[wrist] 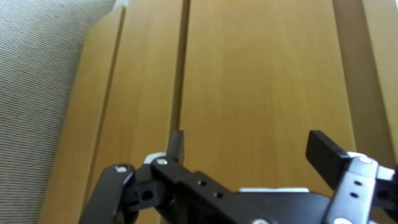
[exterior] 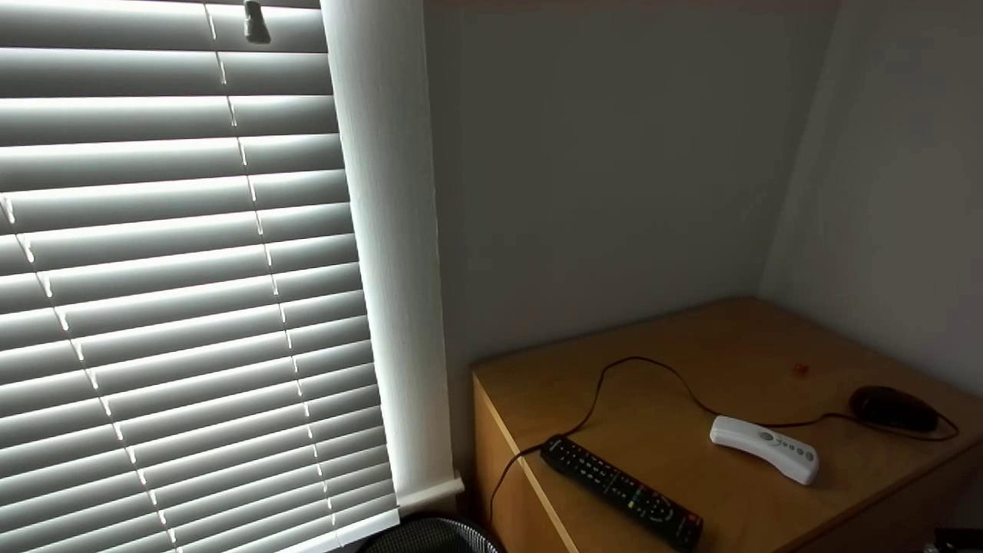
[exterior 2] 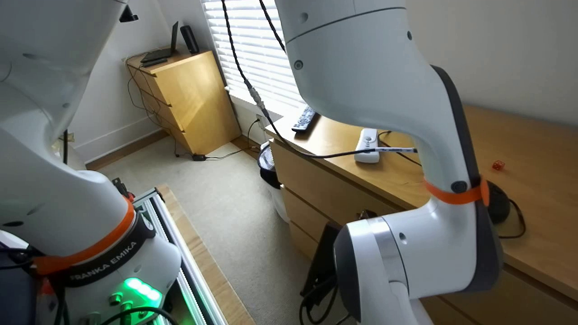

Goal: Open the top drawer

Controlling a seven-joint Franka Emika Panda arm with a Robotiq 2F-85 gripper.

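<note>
1. Here's the top drawer (wrist: 264, 87), filling the middle of the wrist view, the broad wooden front just under the dresser top (exterior: 729, 338), and it looks shut!
2. The jaws stand wide apart before it, bare wood showing between them; 1 side lines up with the groove (wrist: 180, 68) under that front, its partner sits near the front's upper edge. Touching or just short? I can't tell.
3. Next down comes a 2nd drawer front (wrist: 146, 77), then a 3rd front (wrist: 85, 109), then the carpet (wrist: 34, 109).
4. Up top, in both exterior views, a black remote (exterior: 618, 491) lies near the window-side edge and a white remote (exterior: 764, 448) lies well apart from it, near the front.
5. A thin dark cord (exterior: 645, 359) winds past both to a black mouse (exterior: 891, 408), with a small red cube (exterior 2: 498, 165) near it.
6. Big presence in an exterior view: the arm (exterior 2: 370, 67), partly hiding the mouse, green lights (exterior 2: 143, 289) glowing on its base.
7. Further out, white blinds (exterior: 177, 269), a white bin (exterior: 438, 532) beside the dresser, and a far cabinet (exterior 2: 203, 99) carrying an open laptop (exterior 2: 157, 55).
</note>
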